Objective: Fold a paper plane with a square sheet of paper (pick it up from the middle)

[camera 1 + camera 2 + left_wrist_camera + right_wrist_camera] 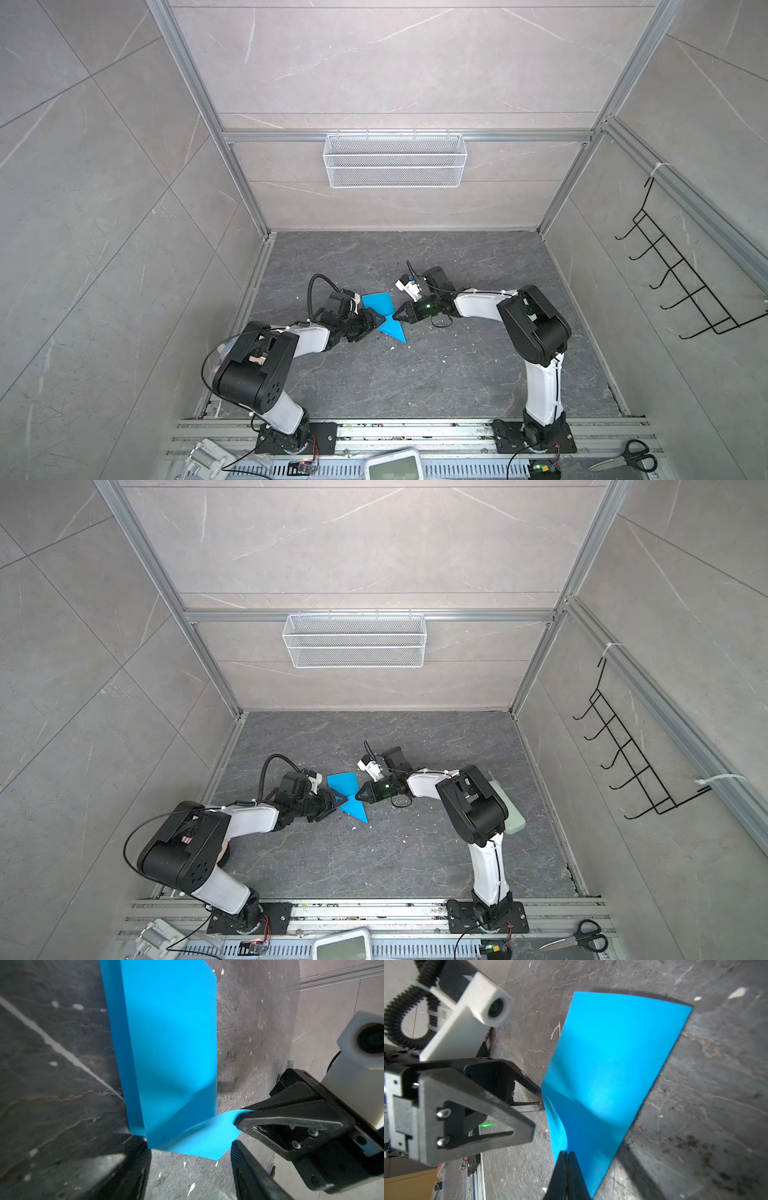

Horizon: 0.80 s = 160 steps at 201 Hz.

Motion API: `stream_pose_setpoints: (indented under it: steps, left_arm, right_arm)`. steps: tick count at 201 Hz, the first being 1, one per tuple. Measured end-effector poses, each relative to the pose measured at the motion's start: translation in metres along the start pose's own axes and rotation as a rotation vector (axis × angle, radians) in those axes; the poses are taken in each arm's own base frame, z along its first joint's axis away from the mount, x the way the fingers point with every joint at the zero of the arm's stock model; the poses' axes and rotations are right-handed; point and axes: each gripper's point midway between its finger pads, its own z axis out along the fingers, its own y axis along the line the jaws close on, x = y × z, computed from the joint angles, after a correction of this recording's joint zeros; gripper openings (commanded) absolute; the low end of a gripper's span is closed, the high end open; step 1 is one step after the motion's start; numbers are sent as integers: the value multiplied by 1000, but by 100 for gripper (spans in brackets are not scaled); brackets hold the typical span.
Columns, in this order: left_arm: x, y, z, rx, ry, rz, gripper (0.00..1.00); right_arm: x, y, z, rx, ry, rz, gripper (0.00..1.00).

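Left tool (372, 327) and right tool (395, 316) flank folded paper (379, 304); floor (415, 257) behind open.

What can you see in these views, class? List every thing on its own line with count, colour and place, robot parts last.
table: one, dark grey stone, under everything
paper sheet: one, sky-blue, partly folded, table centre, between the arms
scraps: several, white, scattered on table
wire basket: one, white, back wall
hook rack: one, black, right-hand wall
scissors: one pair, black handles, front right
screen device: one, white, front centre
left end effector: one, black, open at the paper's edge
right end effector: one, black, shut on the paper
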Motion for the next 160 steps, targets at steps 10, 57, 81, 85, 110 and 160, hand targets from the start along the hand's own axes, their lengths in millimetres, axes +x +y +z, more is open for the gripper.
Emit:
stream_pose_setpoints:
  steps: [10, 57, 81, 85, 110, 160]
  left_arm:
    - [-1, -1, 1, 10, 2, -3, 61]
    - [-5, -8, 4, 56, -1, 8, 59]
    - [-6, -15, 5, 95, -1, 31, 59]
    - [-7, -17, 5, 102, -2, 37, 59]
    - [-9, -23, 5, 133, -7, 71, 58]
    - [-7, -22, 13, 165, 10, 87, 44]
  right_arm:
    - [0, 0, 0, 0, 0, 0, 9]
    - [1, -2, 0, 2, 3, 5, 9]
    - [2, -4, 1, 4, 5, 9, 10]
    - [3, -5, 1, 5, 6, 11, 10]
    - [6, -9, 3, 9, 16, 25, 11]
    - [8, -11, 3, 12, 22, 32, 9]
